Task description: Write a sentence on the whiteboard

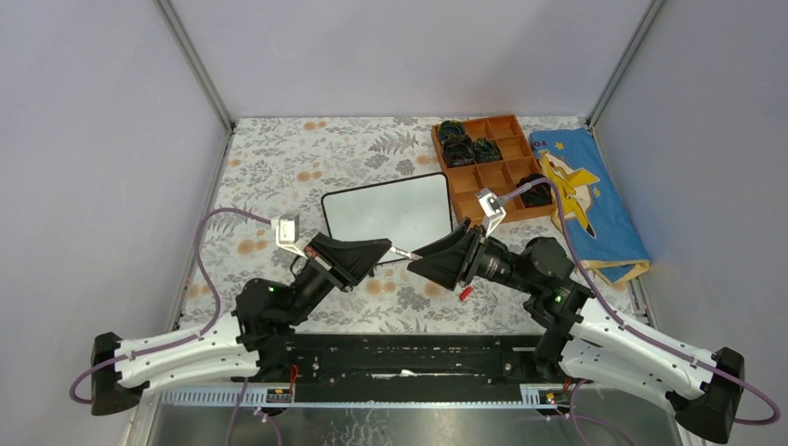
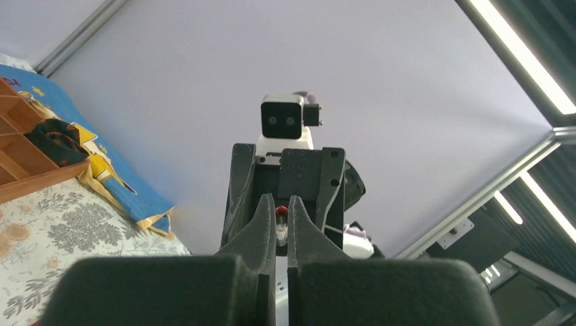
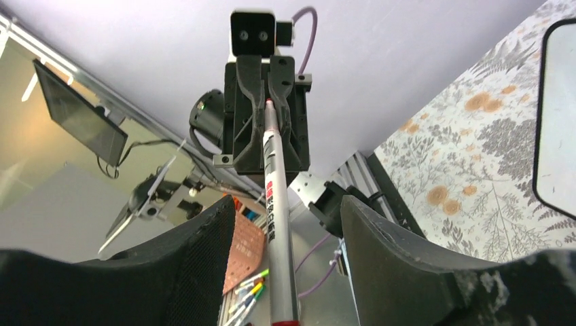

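Where the two arms meet at the lower edge of the whiteboard [image 1: 386, 209], a marker [image 3: 274, 197] spans their jaws.
The left gripper [image 1: 386, 246] has its matte black jaws pressed together on one end of the slim silver marker, which bears red print. The right gripper [image 1: 416, 258] holds its wedge-shaped jaws apart, with a gap to the barrel on each side. The whiteboard, a rounded-corner rectangle with a thin black frame, lies flat at centre frame on the floral-print tabletop [image 1: 279, 158]. A wooden compartment tray [image 1: 483, 119] and a blue cloth [image 1: 604, 204] lie at upper right.
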You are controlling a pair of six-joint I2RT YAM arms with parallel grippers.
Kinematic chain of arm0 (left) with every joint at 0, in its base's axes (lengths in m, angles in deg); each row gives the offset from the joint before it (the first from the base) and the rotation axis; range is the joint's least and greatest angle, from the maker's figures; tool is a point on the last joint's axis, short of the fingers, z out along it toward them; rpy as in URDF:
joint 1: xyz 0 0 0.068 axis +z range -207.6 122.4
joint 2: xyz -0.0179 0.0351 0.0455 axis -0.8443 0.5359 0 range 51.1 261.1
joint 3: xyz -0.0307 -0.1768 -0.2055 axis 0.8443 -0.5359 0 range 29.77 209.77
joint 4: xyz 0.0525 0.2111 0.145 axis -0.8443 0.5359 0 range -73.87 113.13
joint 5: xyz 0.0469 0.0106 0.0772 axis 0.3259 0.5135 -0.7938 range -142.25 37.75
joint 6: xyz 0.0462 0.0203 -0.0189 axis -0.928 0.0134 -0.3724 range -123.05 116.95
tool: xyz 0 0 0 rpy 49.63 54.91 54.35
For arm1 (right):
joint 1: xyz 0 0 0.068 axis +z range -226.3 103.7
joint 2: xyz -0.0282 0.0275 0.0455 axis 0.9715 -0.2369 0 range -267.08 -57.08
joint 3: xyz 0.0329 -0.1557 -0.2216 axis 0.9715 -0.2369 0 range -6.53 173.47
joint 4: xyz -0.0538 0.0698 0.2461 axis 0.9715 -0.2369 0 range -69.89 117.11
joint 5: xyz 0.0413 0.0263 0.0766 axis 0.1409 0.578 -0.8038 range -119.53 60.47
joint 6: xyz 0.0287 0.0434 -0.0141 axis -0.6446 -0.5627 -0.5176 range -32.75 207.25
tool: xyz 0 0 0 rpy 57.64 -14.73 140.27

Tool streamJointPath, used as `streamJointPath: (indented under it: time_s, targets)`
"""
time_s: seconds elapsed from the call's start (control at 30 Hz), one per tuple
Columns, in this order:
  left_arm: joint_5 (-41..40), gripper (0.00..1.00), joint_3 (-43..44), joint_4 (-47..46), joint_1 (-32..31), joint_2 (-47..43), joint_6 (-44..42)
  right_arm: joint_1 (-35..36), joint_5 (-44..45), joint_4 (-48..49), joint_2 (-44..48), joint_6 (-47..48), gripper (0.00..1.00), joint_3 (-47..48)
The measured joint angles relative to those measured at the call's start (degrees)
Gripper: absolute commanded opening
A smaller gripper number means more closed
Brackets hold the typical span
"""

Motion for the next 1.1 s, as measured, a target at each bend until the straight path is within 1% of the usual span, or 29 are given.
streamJointPath:
  time_s: [0.2,0.37,0.6,0.67,0.77,0.97,1.1]
  targets:
    - [-4.3,0.00,0.0,-3.4,-0.2,3.1,1.6,0.0,5.3,3.8,0.4,-1.8,0.63,-1.8]
    - [-7.6,0.00,0.0,-4.4,-0.8,5.0,2.2,0.0,9.2,6.3,0.4,-2.0,0.57,-1.8]
    - [-12.4,0.00,0.0,-6.0,-1.5,5.7,3.0,0.0,12.0,8.9,-1.0,-2.8,0.57,-1.8]
    - [-13.6,0.00,0.0,-6.7,-1.5,5.7,3.0,0.0,12.1,9.1,-1.6,-3.1,0.54,-1.8]
    - [-14.6,0.00,0.0,-8.0,-1.5,6.3,3.0,0.0,12.0,9.4,-2.4,-3.5,0.46,-1.8]
    - [-14.6,0.00,0.0,-8.5,-1.6,7.2,3.0,0.0,12.0,10.1,-3.3,-4.0,0.42,-1.8]
    - [-14.6,0.00,0.0,-8.5,-1.8,7.0,3.0,0.0,11.8,10.1,-3.4,-4.1,0.35,-1.8]
